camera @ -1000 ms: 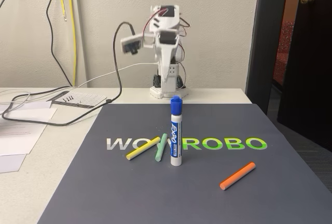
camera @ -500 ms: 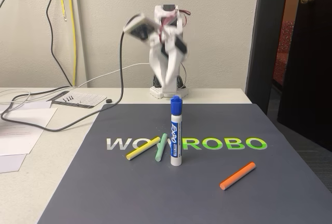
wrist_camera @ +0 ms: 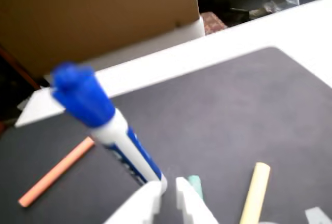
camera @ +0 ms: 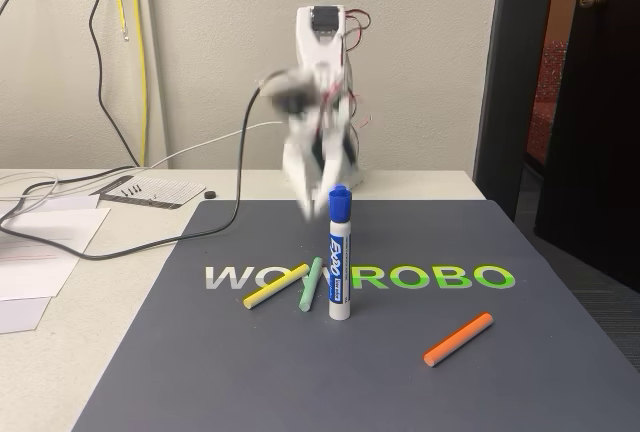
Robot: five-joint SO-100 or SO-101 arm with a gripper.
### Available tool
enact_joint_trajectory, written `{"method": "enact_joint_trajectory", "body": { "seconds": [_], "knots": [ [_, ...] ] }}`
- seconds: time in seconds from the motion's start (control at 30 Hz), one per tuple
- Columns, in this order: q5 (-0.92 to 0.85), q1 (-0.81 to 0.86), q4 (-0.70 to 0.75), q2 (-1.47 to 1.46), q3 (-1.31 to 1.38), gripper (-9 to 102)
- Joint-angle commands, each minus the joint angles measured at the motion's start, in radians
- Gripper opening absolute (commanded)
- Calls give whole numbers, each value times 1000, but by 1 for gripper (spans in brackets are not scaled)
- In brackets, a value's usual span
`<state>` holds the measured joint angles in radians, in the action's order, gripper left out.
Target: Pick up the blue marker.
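Note:
The blue marker (camera: 340,262) stands upright on its white end, blue cap up, in the middle of the dark mat (camera: 420,392). In the fixed view my white arm leans forward, blurred. Its gripper (camera: 307,210) hangs just behind and left of the marker's cap, apart from it. In the wrist view the blue marker (wrist_camera: 111,130) rises from just left of my gripper (wrist_camera: 168,195). The two white fingertips (wrist_camera: 189,203) have a narrow dark gap between them and hold nothing.
A yellow stick (camera: 275,286) and a pale-green stick (camera: 312,284) lie just left of the marker's base. An orange stick (camera: 458,339) lies to the front right. Papers (camera: 40,252) and black cables (camera: 120,232) cover the table's left side.
The arm has unfolded from its upright rest pose at the back. It has swung forward and down toward the marker. The marker and the sticks have not moved.

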<state>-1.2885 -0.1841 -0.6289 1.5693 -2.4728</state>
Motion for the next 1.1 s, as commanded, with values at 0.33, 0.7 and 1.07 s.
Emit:
{"method": "enact_joint_trajectory", "body": {
  "seconds": [0.33, 0.7, 1.07],
  "knots": [
    [-160, 8, -314, -258, 54, 25],
    [-179, -12, -311, -325, 149, 28],
    [-190, -18, -278, -408, 285, 31]
  ]
}}
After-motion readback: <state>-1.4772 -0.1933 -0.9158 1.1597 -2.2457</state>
